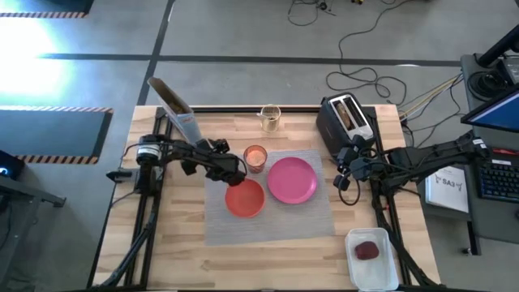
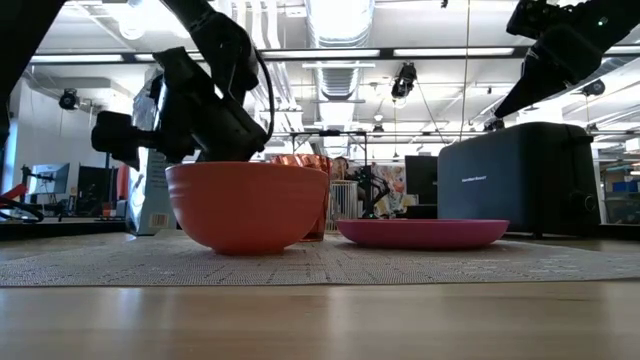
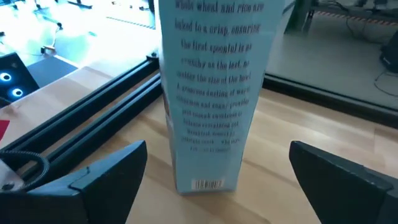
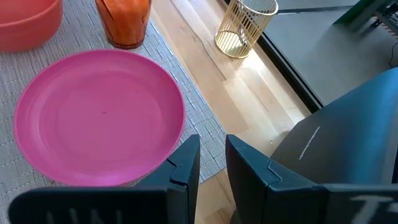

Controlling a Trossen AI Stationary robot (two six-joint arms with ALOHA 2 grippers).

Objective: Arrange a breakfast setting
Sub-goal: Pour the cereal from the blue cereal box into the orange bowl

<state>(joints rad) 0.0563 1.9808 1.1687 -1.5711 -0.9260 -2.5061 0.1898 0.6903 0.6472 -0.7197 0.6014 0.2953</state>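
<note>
Placemat (image 1: pixel 272 217): grey, woven, centre of table.
Plate (image 1: pixel 292 179): pink, on placemat, right of middle.
Bowl (image 1: pixel 244 198): red-orange, upright on placemat, just left of plate.
Cup (image 1: pixel 255 157): orange, at placemat's far edge, behind bowl.
Toaster (image 1: pixel 345 122): black, beyond placemat's far right corner, toast (image 1: pixel 347 113) in slot.
Dark-red item (image 1: pixel 366 251): in white tray (image 1: pixel 372 240), near right corner of table.
Cereal box (image 3: pixel 208 93): upright, far left of table.
Left gripper (image 3: pixel 217 177): just in front of cereal box, jaws spread wide, holding nothing.
Right gripper (image 4: pixel 212 163): just right of plate, jaws nearly together, holding nothing.
</note>
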